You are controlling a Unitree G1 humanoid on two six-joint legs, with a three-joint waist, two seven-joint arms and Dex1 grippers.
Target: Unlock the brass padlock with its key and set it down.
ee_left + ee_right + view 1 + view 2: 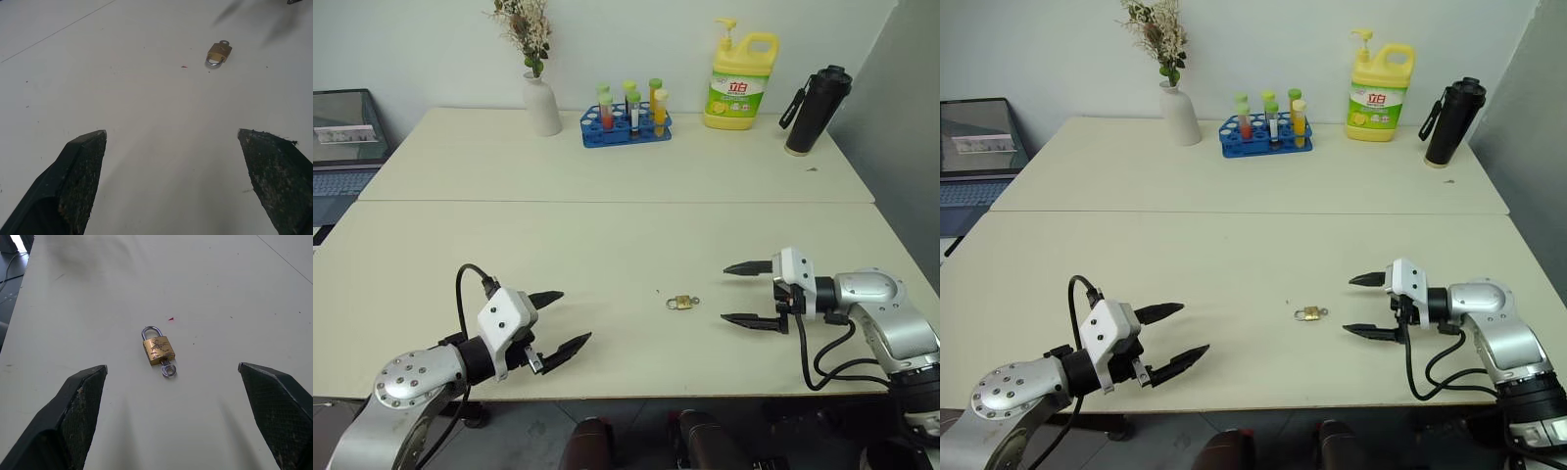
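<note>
The brass padlock (pixel 158 350) lies flat on the cream table (pixel 607 245), near its front edge and midway between my arms. Its silver shackle looks closed. The key (pixel 168 368) sticks out of the lock's bottom, its ring head lying on the table. The same padlock (pixel 680 303) appears small in the head views, and the left wrist view has it (pixel 218 52) far ahead. My right gripper (pixel 744 293) is open, a short way right of the lock, pointing at it. My left gripper (pixel 563 319) is open too, farther off on the left. Neither touches anything.
At the table's back stand a white vase with dried flowers (pixel 541 103), a blue rack of test tubes (pixel 627 122), a yellow detergent bottle (pixel 741 78) and a black flask (pixel 816 110). A laptop (pixel 342 147) sits off to the left.
</note>
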